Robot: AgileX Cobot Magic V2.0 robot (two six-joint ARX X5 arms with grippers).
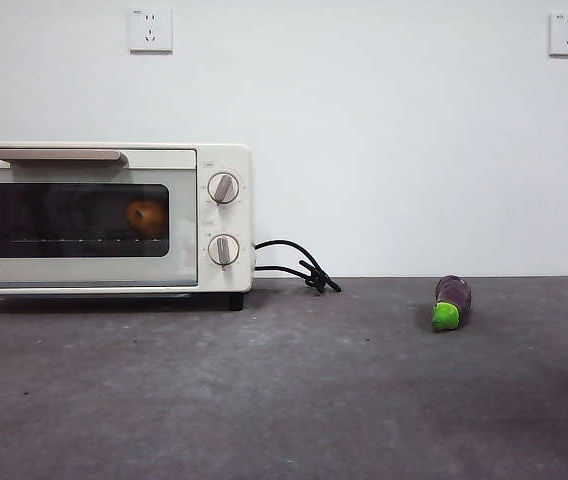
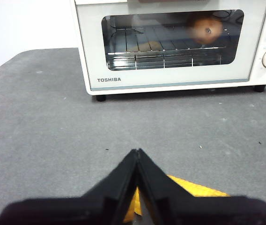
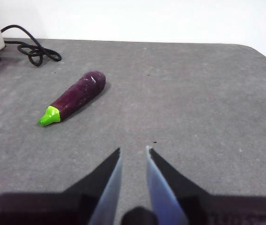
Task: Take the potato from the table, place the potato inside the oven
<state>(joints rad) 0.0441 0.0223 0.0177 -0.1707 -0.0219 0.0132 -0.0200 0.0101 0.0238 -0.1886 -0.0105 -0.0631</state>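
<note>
The smooth orange-tan oval potato (image 1: 147, 216) is seen on the rack inside the closed cream-white boxy toaster oven (image 1: 220, 290). The left gripper (image 2: 137, 154) is held closed and empty above the dark grey mottled table (image 1: 294, 390); the right gripper (image 3: 133, 152) is held slightly parted.

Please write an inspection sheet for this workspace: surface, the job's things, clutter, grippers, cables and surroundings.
Surface: dark grey mottled stone-like table, with a yellow-orange thing in the foreground.
Job's things: smooth orange-tan oval potato lies on the wire rack inside the cream-white boxy Toshiba toaster oven, behind its closed dark glass door.
Clutter: small purple eggplant with green cap lies on the table, apart from the oven.
Grippers: left gripper is shut, empty, facing the oven door. Right gripper is slightly open, empty, short of the eggplant.
Cables: black oven cord loops on the table beside the oven.
Surroundings: white wall with two sockets.
</note>
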